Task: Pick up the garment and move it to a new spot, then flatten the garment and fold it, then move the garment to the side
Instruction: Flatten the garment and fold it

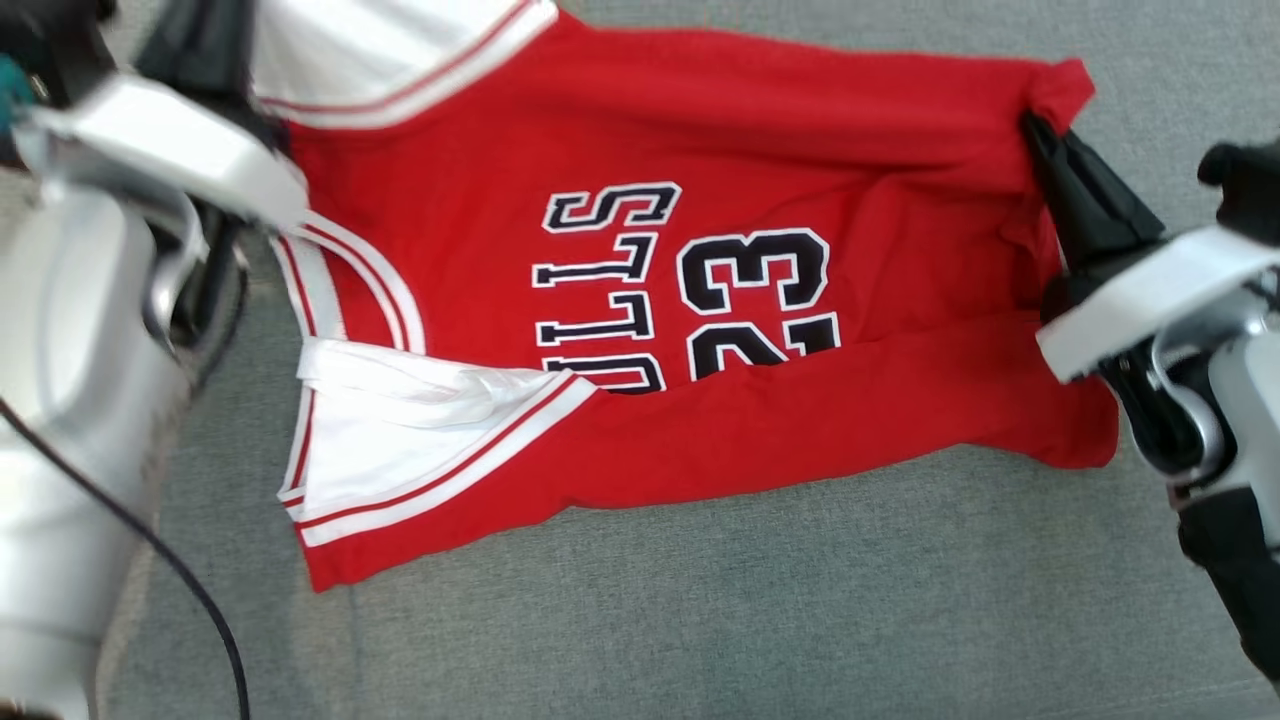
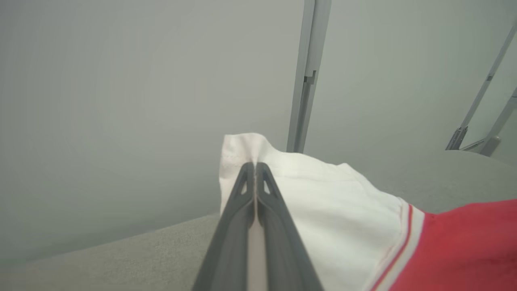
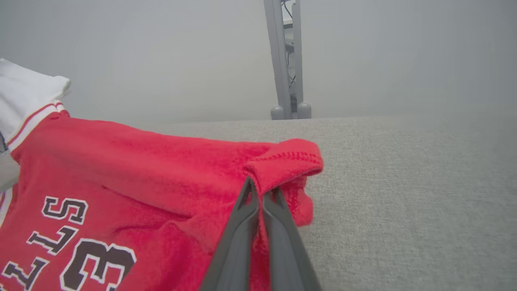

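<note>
- The left gripper (image 2: 255, 166) has its two dark fingers pressed together, pinching the stitched edge of a white sleeve (image 2: 323, 194) of the garment (image 1: 760, 140); the cloth pokes up just past the fingertips.
- The right gripper (image 3: 260, 189) is likewise closed, its fingers clamped on the red hem corner (image 3: 286, 159), which curls over the tips.
- Between the two grips the garment, a red jersey with white sleeves and red-and-white trim, is stretched across the middle of the grey cloth surface (image 1: 700, 600), sleeves towards the robot's left and hem towards its right.
- Its black-and-white lettering and number 23 (image 1: 750, 290) face up, turned sideways in the head view.
- The near long edge is folded over, covering the lower part of the lettering, and the second white sleeve (image 1: 400, 440) lies flat beside that fold.
- Beyond the surface, in the left wrist view, a grey upright post (image 2: 309, 72) stands against a plain pale wall.
</note>
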Robot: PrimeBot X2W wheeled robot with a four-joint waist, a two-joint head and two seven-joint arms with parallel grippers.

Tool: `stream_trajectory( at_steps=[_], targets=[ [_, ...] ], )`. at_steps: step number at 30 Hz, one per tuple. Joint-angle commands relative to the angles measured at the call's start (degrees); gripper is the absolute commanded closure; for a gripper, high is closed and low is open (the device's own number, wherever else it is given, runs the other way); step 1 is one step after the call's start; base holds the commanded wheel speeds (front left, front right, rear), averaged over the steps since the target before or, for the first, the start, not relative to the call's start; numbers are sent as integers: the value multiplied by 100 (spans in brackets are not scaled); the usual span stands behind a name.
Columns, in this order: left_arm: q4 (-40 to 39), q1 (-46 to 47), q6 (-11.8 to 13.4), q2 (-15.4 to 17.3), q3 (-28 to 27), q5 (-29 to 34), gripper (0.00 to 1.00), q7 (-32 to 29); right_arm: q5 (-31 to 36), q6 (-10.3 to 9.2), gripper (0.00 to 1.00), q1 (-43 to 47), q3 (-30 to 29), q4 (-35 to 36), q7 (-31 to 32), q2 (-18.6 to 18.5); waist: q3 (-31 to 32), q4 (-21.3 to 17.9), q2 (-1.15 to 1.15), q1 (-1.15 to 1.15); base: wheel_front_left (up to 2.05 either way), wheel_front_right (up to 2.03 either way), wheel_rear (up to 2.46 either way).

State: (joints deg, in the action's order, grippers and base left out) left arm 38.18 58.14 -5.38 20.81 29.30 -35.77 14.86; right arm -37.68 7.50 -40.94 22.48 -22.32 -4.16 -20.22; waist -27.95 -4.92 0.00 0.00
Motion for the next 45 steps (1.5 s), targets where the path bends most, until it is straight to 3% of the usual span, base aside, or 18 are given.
stream_trajectory(
  at_steps=[1,5,14,17,21,23,24,25,26,27,28,32,41,45],
  targets=[
    [-554,-465,140,86,-81,61,100,19,195,-1,100,253,-22,214,-123,-140,96,90,0,0,0,0,0],
    [-1568,-1251,416,255,-196,108,100,18,503,-1,100,642,-105,488,-297,-251,163,166,0,0,0,0,0],
    [-4328,-3580,1508,673,-461,-72,100,-165,1255,-1,100,1459,-595,656,-619,-149,266,263,0,0,0,0,0],
    [-4755,-4108,1734,676,-447,-225,100,-302,1370,-1,100,1597,-675,543,-652,-55,274,293,0,0,0,0,0],
    [-4751,-4560,1773,573,-376,-498,100,-399,1479,-1,99,1732,-757,339,-726,94,276,323,0,0,0,0,0],
    [-4593,-4664,1695,486,-313,-631,100,-428,1469,-1,64,1793,-758,251,-768,148,289,348,0,0,0,0,0],
    [-4480,-4692,1663,466,-283,-662,100,-445,1449,-1,40,1839,-750,213,-777,185,300,353,0,0,0,0,0],
    [-4383,-4692,1627,414,-274,-739,100,-430,1427,-1,0,1888,-759,180,-790,220,313,358,0,0,0,0,0],
    [-4257,-4696,1585,391,-238,-775,85,-448,1398,-1,0,1942,-764,169,-816,256,331,358,0,0,0,0,0],
    [-4163,-4699,1555,346,-223,-829,53,-445,1374,-1,0,1995,-769,164,-827,286,348,357,0,0,0,0,0],
    [-4078,-4701,1523,307,-211,-856,0,-422,1339,-1,0,2056,-787,161,-852,324,374,353,0,0,0,0,0],
    [-3848,-4776,1575,219,-303,-810,0,-235,1223,-1,0,2460,-901,422,-972,461,516,323,0,0,0,0,0],
    [-4247,-4945,2082,52,-1120,-119,0,19,1670,-1,0,3024,-1809,1516,-1079,860,863,260,0,0,0,0,0],
    [-4488,-5111,2060,-66,-1564,381,0,19,1914,-1,0,3136,-2188,1866,-975,1043,1037,272,0,0,0,0,0]
  ],
)
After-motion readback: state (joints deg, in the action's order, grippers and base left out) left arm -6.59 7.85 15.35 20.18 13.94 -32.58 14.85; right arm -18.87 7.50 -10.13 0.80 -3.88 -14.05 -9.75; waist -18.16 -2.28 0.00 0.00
